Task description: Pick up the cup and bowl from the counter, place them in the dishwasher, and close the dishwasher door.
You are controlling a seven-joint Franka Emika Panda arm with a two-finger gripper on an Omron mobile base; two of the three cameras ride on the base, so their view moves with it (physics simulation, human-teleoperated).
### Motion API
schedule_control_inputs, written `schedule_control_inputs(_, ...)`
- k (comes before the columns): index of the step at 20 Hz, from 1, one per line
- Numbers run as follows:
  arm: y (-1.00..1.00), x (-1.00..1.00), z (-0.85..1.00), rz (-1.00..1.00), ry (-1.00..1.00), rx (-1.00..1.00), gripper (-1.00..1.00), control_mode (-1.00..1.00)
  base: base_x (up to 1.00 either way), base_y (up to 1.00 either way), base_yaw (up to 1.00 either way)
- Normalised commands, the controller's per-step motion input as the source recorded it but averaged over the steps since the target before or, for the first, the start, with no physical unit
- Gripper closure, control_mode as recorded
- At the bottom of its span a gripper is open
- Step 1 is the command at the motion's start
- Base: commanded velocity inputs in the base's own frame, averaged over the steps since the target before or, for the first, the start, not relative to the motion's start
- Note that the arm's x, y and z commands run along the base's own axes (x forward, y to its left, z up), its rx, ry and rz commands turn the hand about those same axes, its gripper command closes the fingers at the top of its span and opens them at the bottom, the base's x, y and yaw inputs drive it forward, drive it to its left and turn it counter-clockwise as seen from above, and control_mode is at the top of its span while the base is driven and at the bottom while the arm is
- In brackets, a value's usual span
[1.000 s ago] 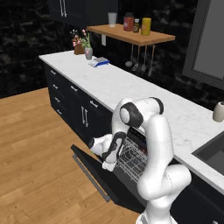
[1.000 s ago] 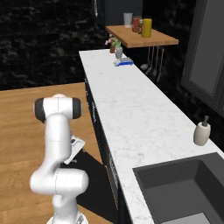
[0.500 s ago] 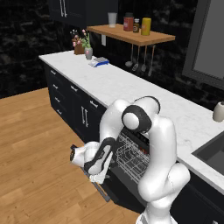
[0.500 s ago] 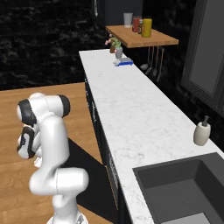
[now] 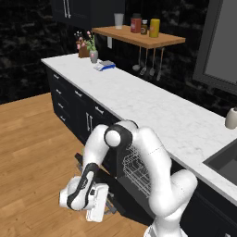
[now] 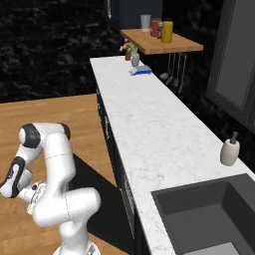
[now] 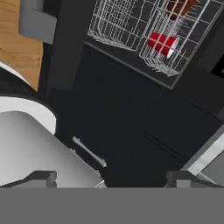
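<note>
2 items sit in the dishwasher's white wire rack [image 7: 131,26]: the red cup [image 7: 162,43] on its side, the brown bowl [image 7: 180,6] beside it. Dishwasher door [image 7: 131,131] hangs open. Fingers [image 7: 111,179] spread, holding nothing

The white arm bends down from beside the marble bench [image 5: 152,109] to the wooden floor [image 5: 32,152], its hand low over the dropped dishwasher door [image 5: 122,196], the white wire rack [image 5: 139,169] just behind.
</note>
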Motion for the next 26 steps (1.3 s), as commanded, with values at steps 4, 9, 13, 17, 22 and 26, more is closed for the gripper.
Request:
schedule_control_inputs(4,0.08,0.39,-1.0,-0.22,-0.05,-0.42,-1.0,-1.0,0.0,0.0,0.0)
schedule_control_inputs(9,-0.03,0.32,-0.91,-0.18,-0.06,-0.4,-1.0,-1.0,0.0,0.0,0.0)
schedule_control_inputs(13,-0.34,0.64,-0.87,-0.14,-0.04,-0.23,-1.0,-1.0,0.0,0.0,0.0)
schedule_control_inputs(17,-0.35,0.97,-0.57,-0.07,-0.03,-0.11,-1.0,-1.0,0.0,0.0,0.0)
schedule_control_inputs(22,-0.65,1.0,-0.33,0.02,-0.01,-0.02,-1.0,-1.0,0.0,0.0,0.0)
schedule_control_inputs(26,-1.0,0.85,-0.18,0.26,-0.01,0.0,-1.0,-1.0,0.0,0.0,0.0)
